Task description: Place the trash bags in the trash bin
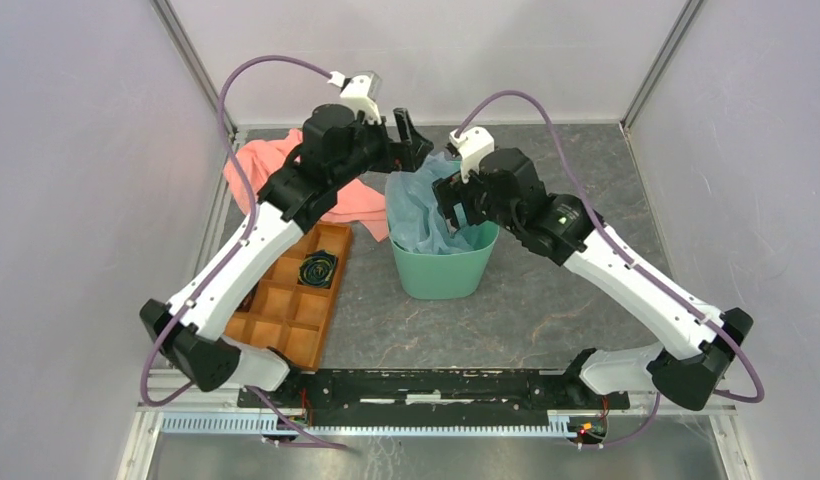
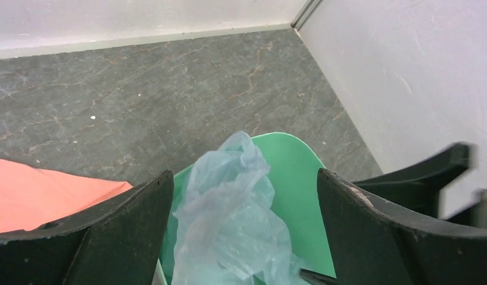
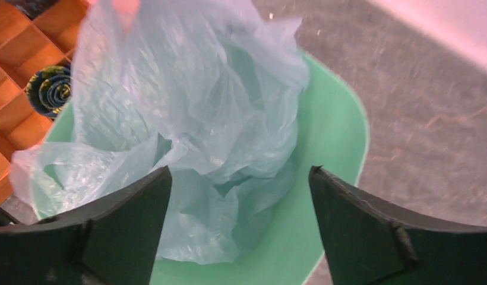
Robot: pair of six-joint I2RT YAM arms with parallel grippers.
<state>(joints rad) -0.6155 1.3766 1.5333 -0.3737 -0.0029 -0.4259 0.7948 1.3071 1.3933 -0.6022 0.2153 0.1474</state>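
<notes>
The mint-green trash bin (image 1: 441, 270) stands mid-table. The pale blue trash bag (image 1: 418, 208) lies crumpled inside it, bulging above the rim on the left side. My left gripper (image 1: 411, 140) hovers over the bin's far rim, open and empty; its wrist view shows the bag (image 2: 229, 219) between the spread fingers and the bin's inner wall (image 2: 294, 178). My right gripper (image 1: 454, 210) is over the bin's right half, open and empty; its wrist view shows the bag (image 3: 182, 119) and the bin wall (image 3: 324, 136) below the fingers.
A salmon-pink cloth (image 1: 271, 165) lies behind the left arm, also in the left wrist view (image 2: 39, 190). An orange compartment tray (image 1: 291, 310) with a dark rolled item (image 1: 317, 270) sits left of the bin. Enclosure walls stand on the left, right and back.
</notes>
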